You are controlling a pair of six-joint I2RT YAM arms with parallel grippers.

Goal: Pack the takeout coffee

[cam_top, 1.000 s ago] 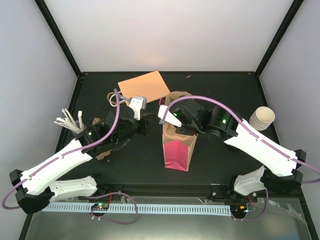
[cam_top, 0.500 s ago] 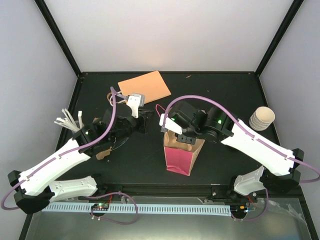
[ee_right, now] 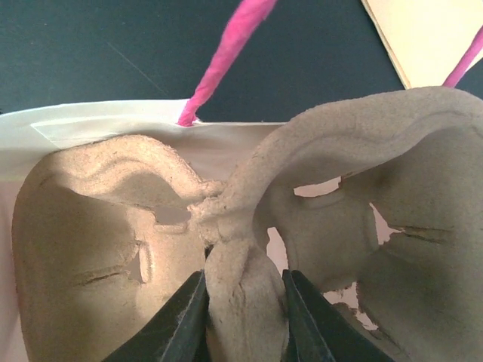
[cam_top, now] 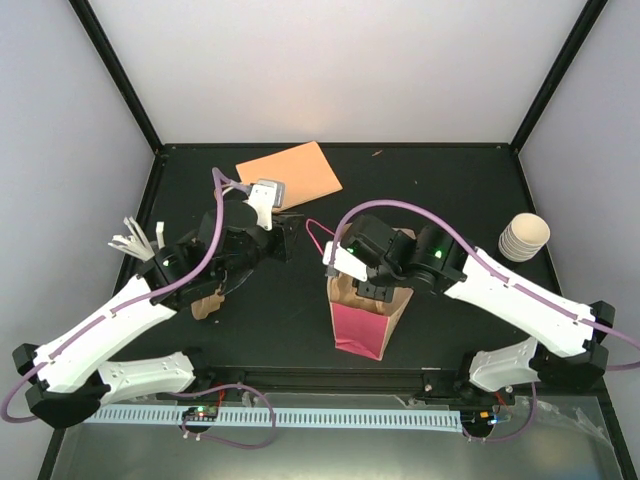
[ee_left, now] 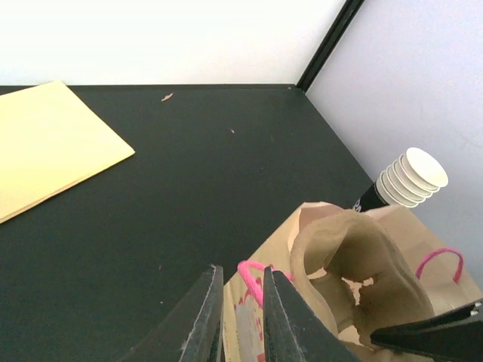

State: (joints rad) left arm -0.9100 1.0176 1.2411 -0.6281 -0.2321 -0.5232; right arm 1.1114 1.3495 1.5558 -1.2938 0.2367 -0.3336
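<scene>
A stack of cream-white takeout cups or lids with a dark lower part stands upright at the 3 o'clock edge of the black desk (cam_top: 440, 180). It is alone there, well apart from both arms and outside the bag.

Toward the desk's centre, slightly to 5 o'clock, stands a paper bag (cam_top: 360, 325) with a pink front and an open mouth. A brown moulded pulp cup carrier (ee_right: 113, 226) sits in the bag's mouth, its cup wells empty. The right gripper (ee_right: 245, 279) reaches down from above and is closed on the carrier's raised middle ridge, one finger pressed on each side.

The left gripper (ee_left: 241, 271) comes in from 9 o'clock, level with the bag's top. Its fingers are nearly together and hold nothing, just short of the bag's near pink handle (ee_left: 249, 265), which sticks out toward the left arm.

A flat orange sheet (cam_top: 288, 171) lies at 12 o'clock near the back edge. A bundle of thin white sticks (cam_top: 135, 243) lies at 9 o'clock, beside the left arm.
</scene>
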